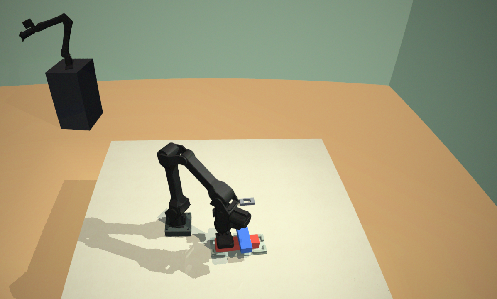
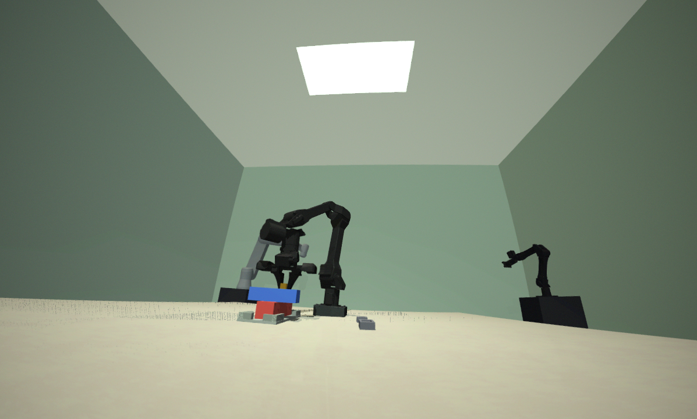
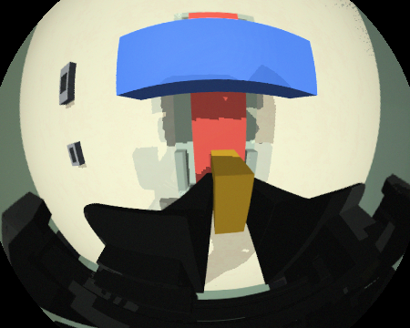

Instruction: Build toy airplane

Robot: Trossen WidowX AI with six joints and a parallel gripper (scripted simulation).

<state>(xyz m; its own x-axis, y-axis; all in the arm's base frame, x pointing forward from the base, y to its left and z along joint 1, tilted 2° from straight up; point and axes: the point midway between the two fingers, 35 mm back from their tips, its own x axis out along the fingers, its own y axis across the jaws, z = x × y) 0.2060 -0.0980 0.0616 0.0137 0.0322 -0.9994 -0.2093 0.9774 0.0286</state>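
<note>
The red fuselage (image 1: 255,241) (image 2: 273,310) (image 3: 219,132) lies in the pale grey-green jig (image 1: 259,251) (image 2: 273,319) (image 3: 182,169). The blue wing (image 1: 244,239) (image 2: 273,294) (image 3: 214,56) lies level across the top of the fuselage. My gripper (image 2: 285,286) (image 3: 223,178) is shut on the yellow tail fin (image 2: 283,286) (image 3: 232,200) and holds it upright over the tail end of the fuselage. In the top view the gripper body hides the fin. The fin's tab and the tail socket are hidden, so I cannot tell whether the tab is in the socket.
Two small grey holders with openings stand on the mat to one side of the jig, a larger one (image 1: 247,201) (image 2: 367,325) (image 3: 67,84) and a smaller one (image 3: 76,154). Other arms stand on dark pedestals (image 1: 73,96) (image 2: 552,311) in the background.
</note>
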